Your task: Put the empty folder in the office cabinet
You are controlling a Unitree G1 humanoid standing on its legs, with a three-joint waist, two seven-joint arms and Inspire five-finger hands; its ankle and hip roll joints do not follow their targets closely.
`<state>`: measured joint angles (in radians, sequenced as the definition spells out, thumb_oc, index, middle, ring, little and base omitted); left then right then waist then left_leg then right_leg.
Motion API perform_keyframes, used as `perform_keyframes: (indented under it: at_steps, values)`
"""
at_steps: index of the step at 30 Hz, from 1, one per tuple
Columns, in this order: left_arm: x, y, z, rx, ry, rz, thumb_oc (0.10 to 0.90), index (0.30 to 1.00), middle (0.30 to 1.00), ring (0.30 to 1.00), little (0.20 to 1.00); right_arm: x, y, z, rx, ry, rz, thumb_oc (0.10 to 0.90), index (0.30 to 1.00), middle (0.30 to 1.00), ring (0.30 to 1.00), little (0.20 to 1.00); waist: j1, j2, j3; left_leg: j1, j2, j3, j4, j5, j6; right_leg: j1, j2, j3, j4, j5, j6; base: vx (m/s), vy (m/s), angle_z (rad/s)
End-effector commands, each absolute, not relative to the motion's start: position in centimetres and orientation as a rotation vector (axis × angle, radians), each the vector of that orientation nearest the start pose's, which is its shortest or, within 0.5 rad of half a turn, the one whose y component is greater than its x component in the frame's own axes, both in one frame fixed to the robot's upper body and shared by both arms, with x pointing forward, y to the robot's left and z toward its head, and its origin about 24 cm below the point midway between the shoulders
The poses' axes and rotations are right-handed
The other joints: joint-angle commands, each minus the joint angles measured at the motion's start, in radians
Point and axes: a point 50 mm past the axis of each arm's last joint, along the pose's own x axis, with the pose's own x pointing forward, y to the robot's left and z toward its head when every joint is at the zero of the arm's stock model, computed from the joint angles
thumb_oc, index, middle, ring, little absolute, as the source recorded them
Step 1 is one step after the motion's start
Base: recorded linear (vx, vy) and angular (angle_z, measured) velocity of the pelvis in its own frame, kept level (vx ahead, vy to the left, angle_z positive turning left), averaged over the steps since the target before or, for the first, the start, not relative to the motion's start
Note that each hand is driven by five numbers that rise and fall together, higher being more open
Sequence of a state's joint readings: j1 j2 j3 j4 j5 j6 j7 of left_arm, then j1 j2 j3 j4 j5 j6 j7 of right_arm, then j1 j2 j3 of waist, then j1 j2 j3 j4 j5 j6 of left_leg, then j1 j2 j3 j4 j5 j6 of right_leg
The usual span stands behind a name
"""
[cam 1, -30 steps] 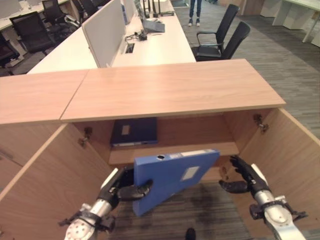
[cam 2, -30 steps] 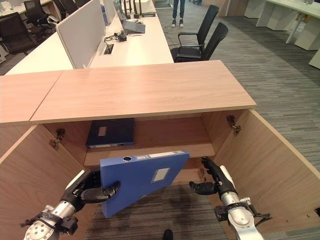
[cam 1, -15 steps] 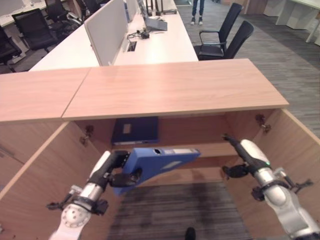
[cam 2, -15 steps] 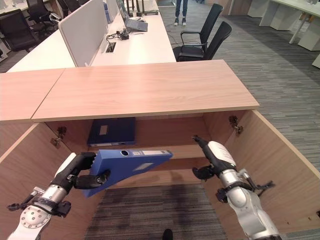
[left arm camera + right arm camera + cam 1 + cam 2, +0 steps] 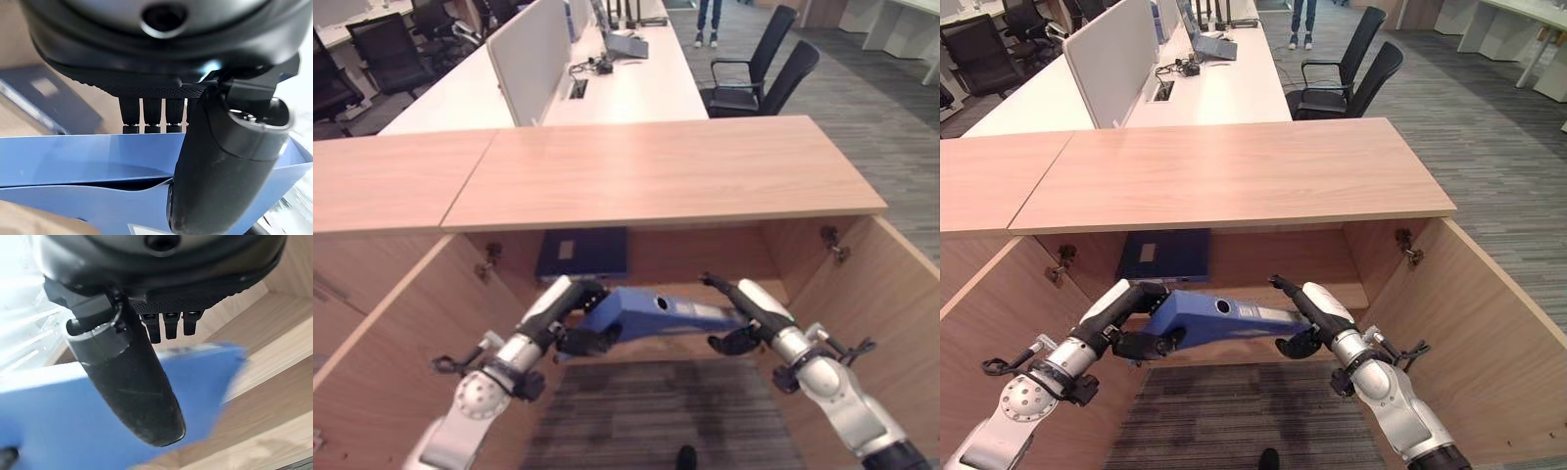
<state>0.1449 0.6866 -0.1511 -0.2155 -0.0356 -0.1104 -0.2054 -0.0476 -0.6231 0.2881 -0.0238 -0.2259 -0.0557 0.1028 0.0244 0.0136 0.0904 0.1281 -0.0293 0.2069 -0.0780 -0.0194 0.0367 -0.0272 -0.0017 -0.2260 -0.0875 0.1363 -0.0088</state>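
i am holding the blue folder (image 5: pixel 1224 318) flat at the cabinet shelf (image 5: pixel 1351 292) mouth: left hand (image 5: pixel 1141 318) clamping its left end, right hand (image 5: pixel 1307 315) open at its right end. insertion and release are pending.

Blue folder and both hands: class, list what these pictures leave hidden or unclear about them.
- Blue folder: its underside, turned away in both eye views.
- Left hand: its fingertips, behind the folder's edge in the left wrist view.
- Right hand: whether its fingers press the folder; the right wrist view is blurred there.
- Dark folder on the shelf: its label is too small to read.
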Motion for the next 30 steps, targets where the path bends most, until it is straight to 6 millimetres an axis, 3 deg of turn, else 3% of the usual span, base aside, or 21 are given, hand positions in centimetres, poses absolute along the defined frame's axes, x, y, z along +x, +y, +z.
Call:
perform_keyframes:
  at_steps: [1, 12, 13, 14, 15, 21, 27, 30]
  values:
    - [22.9, 18.5, 14.4, 0.615, -0.431, -0.488, 0.400, 0.300, 0.300, 0.300, 0.300, 27.2, -15.8, 10.2, -0.763, -0.279, 0.455, 0.800, 0.900, 0.900, 0.900, 0.900, -0.005, -0.039, -0.076, -0.026, 0.025, -0.021, -0.009, -0.034, -0.049, 0.096, -0.054, 0.017, 0.000, -0.088, 0.100, 0.00, 0.000, 0.00]
    - [23.0, 15.0, 17.3, 0.447, -0.574, -0.685, 0.400, 0.300, 0.300, 0.300, 0.300, 27.9, -14.3, 10.6, -0.783, -0.313, 0.511, 0.800, 0.900, 0.900, 0.900, 0.900, -0.010, -0.037, -0.079, -0.022, 0.024, -0.021, -0.009, -0.035, -0.049, 0.099, -0.055, 0.019, 0.000, -0.089, 0.101, 0.00, 0.000, 0.00]
    - [23.0, 14.9, 17.6, 0.448, -0.589, -0.691, 0.400, 0.300, 0.300, 0.300, 0.300, 27.9, -14.0, 10.7, -0.786, -0.319, 0.530, 0.770, 0.855, 0.855, 0.855, 0.855, -0.009, -0.038, -0.080, -0.022, 0.024, -0.021, -0.009, -0.035, -0.050, 0.099, -0.055, 0.019, 0.000, -0.089, 0.101, 0.00, 0.000, 0.00]
    - [23.0, 14.9, 17.6, 0.448, -0.589, -0.691, 0.400, 0.300, 0.300, 0.300, 0.300, 27.9, -14.0, 10.7, -0.786, -0.319, 0.530, 0.701, 0.752, 0.752, 0.752, 0.752, -0.009, -0.038, -0.079, -0.022, 0.024, -0.021, -0.009, -0.035, -0.050, 0.099, -0.055, 0.019, 0.000, -0.089, 0.101, 0.00, 0.000, 0.00]
    - [23.1, 14.5, 18.1, 0.439, -0.619, -0.696, 0.400, 0.300, 0.300, 0.300, 0.300, 27.9, -13.5, 10.6, -0.779, -0.312, 0.573, 0.400, 0.300, 0.300, 0.300, 0.300, -0.008, -0.040, -0.080, -0.021, 0.024, -0.021, -0.009, -0.034, -0.050, 0.100, -0.055, 0.018, 0.000, -0.090, 0.101, 0.00, 0.000, 0.00]
    - [23.0, 14.1, 19.2, 0.445, -0.690, -0.687, 0.400, 0.300, 0.300, 0.300, 0.300, 27.1, -12.6, 9.4, -0.754, -0.255, 0.699, 0.400, 0.300, 0.300, 0.300, 0.300, -0.005, -0.044, -0.081, -0.020, 0.025, -0.025, -0.009, -0.032, -0.053, 0.102, -0.054, 0.014, 0.000, -0.095, 0.100, 0.00, 0.000, 0.00]
    - [23.0, 14.8, 18.2, 0.417, -0.639, -0.667, 0.400, 0.300, 0.300, 0.300, 0.300, 26.3, -13.5, 7.0, -0.624, -0.127, 0.701, 0.400, 0.300, 0.300, 0.300, 0.300, -0.006, -0.044, -0.081, -0.017, 0.026, -0.023, -0.009, -0.032, -0.055, 0.105, -0.055, 0.008, 0.000, -0.096, 0.101, 0.00, 0.000, 0.00]
    - [23.1, 15.5, 17.4, 0.405, -0.596, -0.635, 0.475, 0.413, 0.413, 0.413, 0.413, 25.8, -14.1, 5.8, -0.519, -0.056, 0.672, 0.400, 0.300, 0.300, 0.300, 0.300, -0.007, -0.043, -0.077, -0.017, 0.026, -0.025, -0.009, -0.030, -0.056, 0.106, -0.056, 0.007, 0.000, -0.096, 0.101, 0.00, 0.000, 0.00]
